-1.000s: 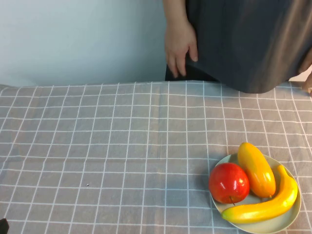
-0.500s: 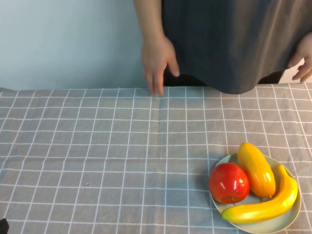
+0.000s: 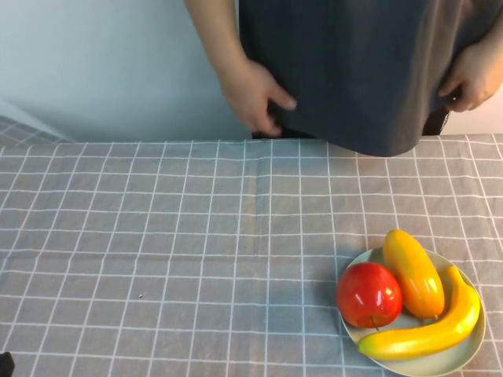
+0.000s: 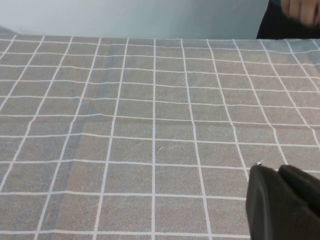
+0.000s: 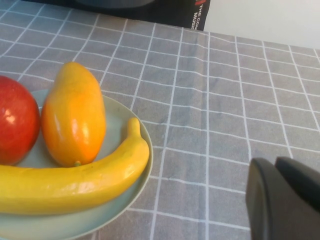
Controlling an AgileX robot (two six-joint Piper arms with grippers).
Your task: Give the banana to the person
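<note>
The banana (image 3: 428, 334) lies along the near edge of a pale plate (image 3: 440, 367) at the table's front right. It also shows in the right wrist view (image 5: 75, 185), curving round the plate's rim. The person (image 3: 354, 63) in a dark grey garment stands behind the table's far edge, one bare hand (image 3: 255, 94) hanging at their side. My right gripper (image 5: 277, 162) is shut and empty, over bare cloth beside the plate. My left gripper (image 4: 277, 170) is shut and empty, low over the cloth on the left side. Only the tip of my left gripper shows in the high view.
A red apple (image 3: 368, 294) and a yellow-orange mango-like fruit (image 3: 414, 272) share the plate with the banana. A grey checked cloth (image 3: 196, 236) covers the table. A pale wall stands behind it.
The person has shifted to the left along the far edge and their hand still hangs at their side. Their other hand has come further into view at the right. The fruit has not moved.
</note>
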